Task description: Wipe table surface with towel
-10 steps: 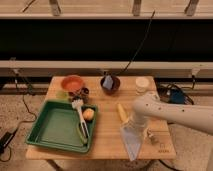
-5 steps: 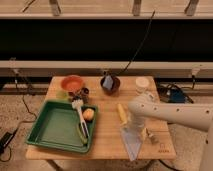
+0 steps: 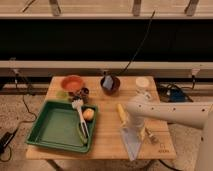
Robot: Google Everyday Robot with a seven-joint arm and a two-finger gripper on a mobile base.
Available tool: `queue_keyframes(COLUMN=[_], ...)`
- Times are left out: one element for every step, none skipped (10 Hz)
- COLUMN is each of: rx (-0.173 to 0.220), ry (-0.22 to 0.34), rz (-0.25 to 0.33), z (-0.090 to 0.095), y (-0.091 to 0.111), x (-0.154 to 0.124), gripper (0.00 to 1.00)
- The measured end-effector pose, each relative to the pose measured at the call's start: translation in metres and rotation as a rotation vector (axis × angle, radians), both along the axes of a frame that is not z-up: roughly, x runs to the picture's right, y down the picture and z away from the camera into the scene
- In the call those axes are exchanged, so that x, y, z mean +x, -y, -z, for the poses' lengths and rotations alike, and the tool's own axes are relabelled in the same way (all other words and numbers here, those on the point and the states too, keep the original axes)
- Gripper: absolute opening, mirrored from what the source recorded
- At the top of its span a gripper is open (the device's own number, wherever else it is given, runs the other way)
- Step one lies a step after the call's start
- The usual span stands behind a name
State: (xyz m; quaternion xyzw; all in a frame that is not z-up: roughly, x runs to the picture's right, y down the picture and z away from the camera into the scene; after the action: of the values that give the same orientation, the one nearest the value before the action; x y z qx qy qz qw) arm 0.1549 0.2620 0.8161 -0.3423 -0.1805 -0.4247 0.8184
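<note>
The table surface [image 3: 107,131] is a light tan wooden top with a small dark logo at its near right corner. The towel [image 3: 131,143], a pale grey-blue cloth, lies on it near the front edge, tapering toward me. Just left of its far end lies a yellow corn cob [image 3: 121,113]. My white arm reaches in from the right and bends down at its end. The gripper [image 3: 136,130] points down at the towel's far end, right beside the corn; whether it touches the cloth I cannot tell.
A green tray [image 3: 52,131] at the left holds a white brush [image 3: 80,118] and a yellowish ball [image 3: 88,114]. Along the back stand an orange bowl [image 3: 73,82], a dark bowl with a blue-grey piece [image 3: 110,84] and a white jar [image 3: 143,86]. A small metal object [image 3: 152,137] lies right of the towel.
The arm's end has shifted slightly left and down toward the towel's far end. The towel, corn and other objects have not moved.
</note>
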Motion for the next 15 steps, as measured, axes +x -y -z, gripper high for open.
queue_keyframes(rx=[-0.002,-0.004,-0.004,-0.005,-0.007,-0.009,-0.008,-0.008,0.001,0.008,0.019,0.028,0.043,0.055,0.064], ry=[0.000,0.000,0.001,0.001,-0.004,-0.007,-0.004,-0.001,0.008,0.012,0.017,0.020,0.022,0.020,0.018], rz=[0.005,0.008,0.010,0.010,0.015,0.012,0.011,0.012,0.006,0.004,0.002,0.000,-0.002,-0.003,-0.003], z=[0.000,0.000,-0.001,0.000,0.002,0.004,0.004,0.004,0.006,0.012,0.021,0.025,0.030,0.032,0.032], y=[0.000,0.000,0.000,0.001,0.001,0.001,0.001,0.002,0.006,0.013,0.024,0.031,0.040,0.046,0.051], x=[-0.001,-0.001,-0.002,-0.002,0.000,0.004,0.002,0.001,0.000,0.002,0.003,0.004,0.005,0.007,0.007], gripper=[0.46,0.39,0.27,0.19,0.10,0.02,0.00,0.00,0.00,0.00,0.00,0.00,0.00,0.00,0.00])
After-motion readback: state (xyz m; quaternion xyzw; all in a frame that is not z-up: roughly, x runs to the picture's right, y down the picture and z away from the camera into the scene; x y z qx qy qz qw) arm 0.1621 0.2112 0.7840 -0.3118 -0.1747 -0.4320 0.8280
